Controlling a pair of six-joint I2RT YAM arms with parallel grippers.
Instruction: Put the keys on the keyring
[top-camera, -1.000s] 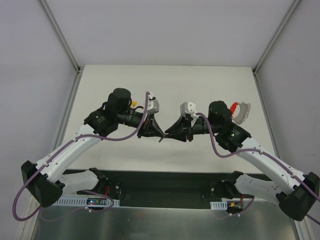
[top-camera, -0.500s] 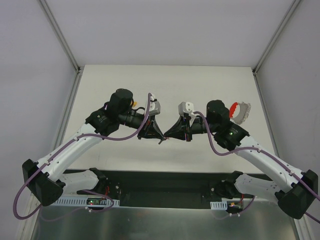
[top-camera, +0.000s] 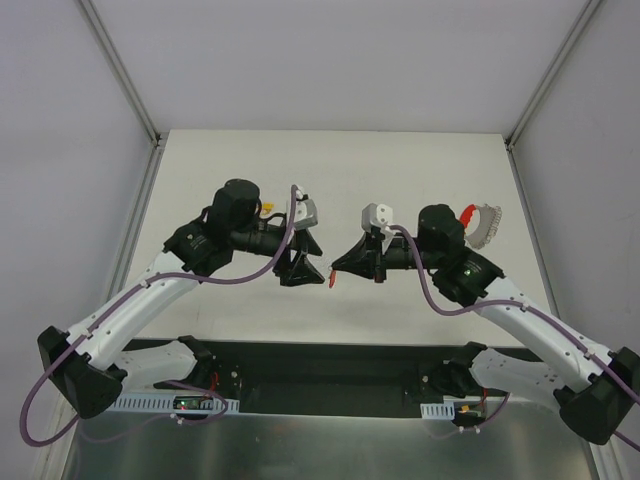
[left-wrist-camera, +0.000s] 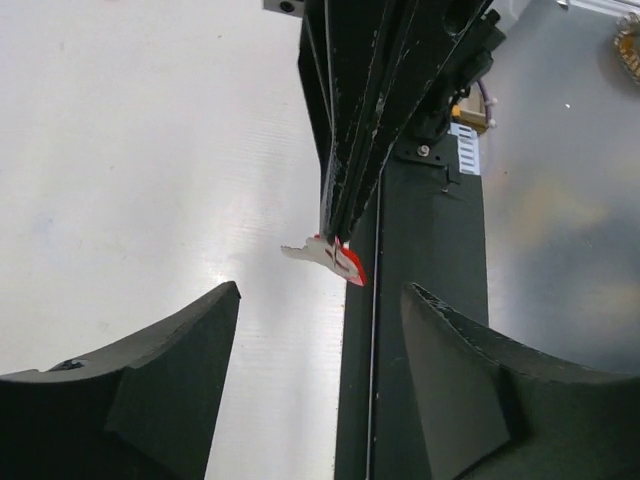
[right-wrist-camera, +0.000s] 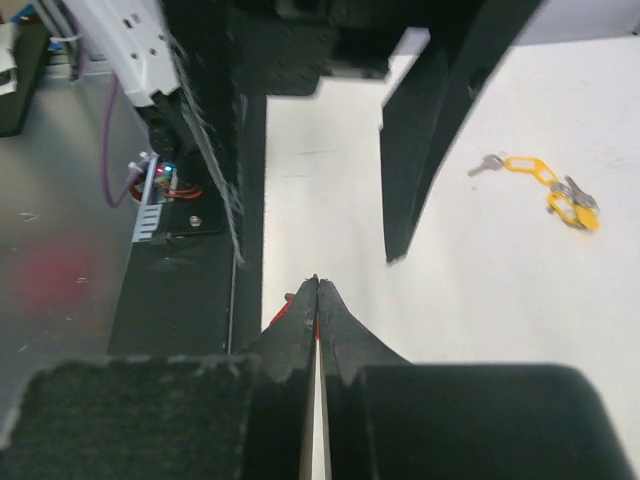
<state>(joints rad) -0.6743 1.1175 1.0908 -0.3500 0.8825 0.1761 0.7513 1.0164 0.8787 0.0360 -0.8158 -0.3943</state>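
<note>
The keyring (top-camera: 480, 224) lies at three o'clock on the table (top-camera: 400, 170), light and stiff I'd say, best gripped by its thick red crescent, while the right gripper (top-camera: 334, 271) pinches a thin red-tagged key (left-wrist-camera: 336, 259) and the left gripper (top-camera: 316, 270) stands spread.

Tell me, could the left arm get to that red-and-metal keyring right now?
Probably not. The keyring lies beyond the right arm, whose right gripper, shut on a red-tagged key, sits right before the open, empty left gripper. The left arm would have to cross over it.

Keyring (top-camera: 487, 226) — partly hidden behind right arm (top-camera: 441, 236).
</note>
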